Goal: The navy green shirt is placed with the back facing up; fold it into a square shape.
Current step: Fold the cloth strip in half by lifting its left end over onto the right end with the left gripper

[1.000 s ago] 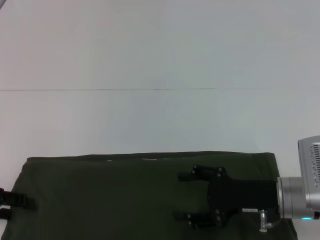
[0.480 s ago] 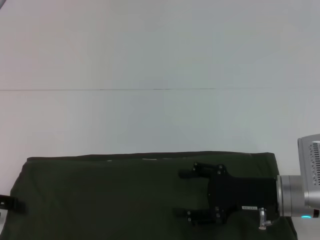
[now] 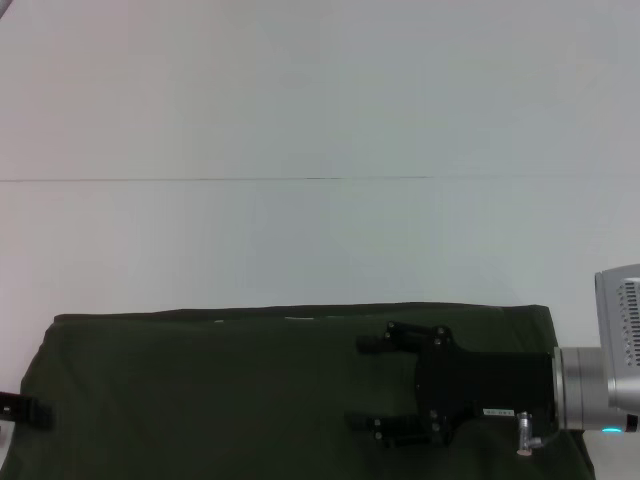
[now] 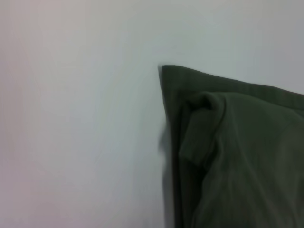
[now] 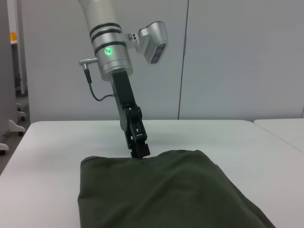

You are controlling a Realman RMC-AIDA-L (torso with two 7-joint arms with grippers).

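Note:
The dark olive green shirt (image 3: 230,390) lies flat as a wide folded rectangle at the near edge of the white table (image 3: 320,240). My right gripper (image 3: 357,386) hovers over the shirt's right part, open, its two black fingers pointing left with only cloth beneath them. Only a black tip of my left gripper (image 3: 22,410) shows at the shirt's left edge. From the right wrist view, the left gripper (image 5: 138,148) points down at the far edge of the shirt (image 5: 161,194). The left wrist view shows a shirt corner (image 4: 228,142) with a tucked sleeve fold.
White table surface (image 4: 80,133) extends far beyond the shirt, with a thin seam line (image 3: 220,180) across it. A grey wall (image 5: 237,57) stands behind the table, and another white table (image 5: 285,130) is off to the side.
The left gripper has pulled back leftward off the shirt's left edge, so less of it shows. The right gripper has hardly moved and stays open.

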